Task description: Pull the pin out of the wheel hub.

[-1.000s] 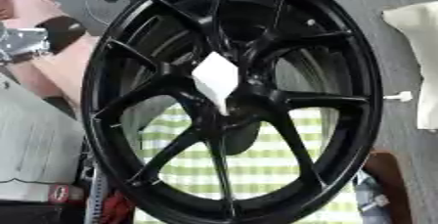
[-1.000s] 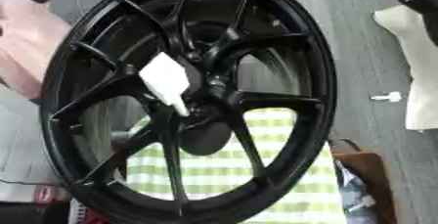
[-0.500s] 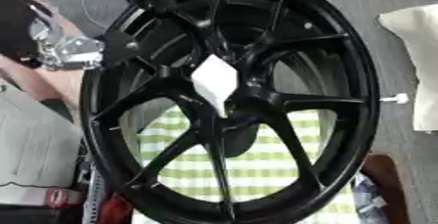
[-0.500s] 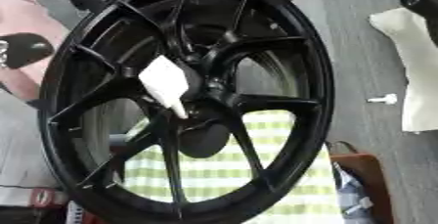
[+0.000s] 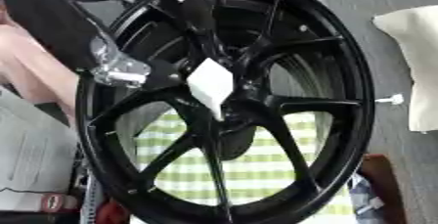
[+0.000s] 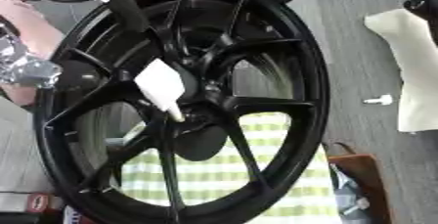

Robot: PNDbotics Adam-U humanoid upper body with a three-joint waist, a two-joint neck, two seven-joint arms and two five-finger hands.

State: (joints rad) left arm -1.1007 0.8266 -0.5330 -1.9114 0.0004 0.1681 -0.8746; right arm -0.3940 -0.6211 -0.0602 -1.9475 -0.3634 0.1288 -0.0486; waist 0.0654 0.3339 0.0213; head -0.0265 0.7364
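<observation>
Wheel hub (image 5: 256,105), a black multi-spoke rim, stands upright on its edge and fills most of both views, its lower part in front of a green-and-white checked cloth (image 5: 256,164). At the centre of the hub sits the pin (image 5: 210,87): a white piece with a broad diamond-shaped head and a narrower stem that points down into the hub's middle, still seated there. The robot's left arm comes in from the upper left, black with a silver joint (image 5: 116,69) that shows in front of the rim's left side. The left hand (image 5: 192,8) shows as dark fingers reaching down in front of the upper spokes, above the pin and not touching it; whether those fingers are straight or curled cannot be told, and nothing is seen held in them. The right hand shows in part at the upper right corner of the right eye view. On the grey floor to the right of the rim lies a small white bolt-shaped part (image 6: 378,100), just beside a cream-coloured cloth (image 6: 410,66). Near the lower right corner stands a brown object (image 6: 363,179), close to the rim's edge.
</observation>
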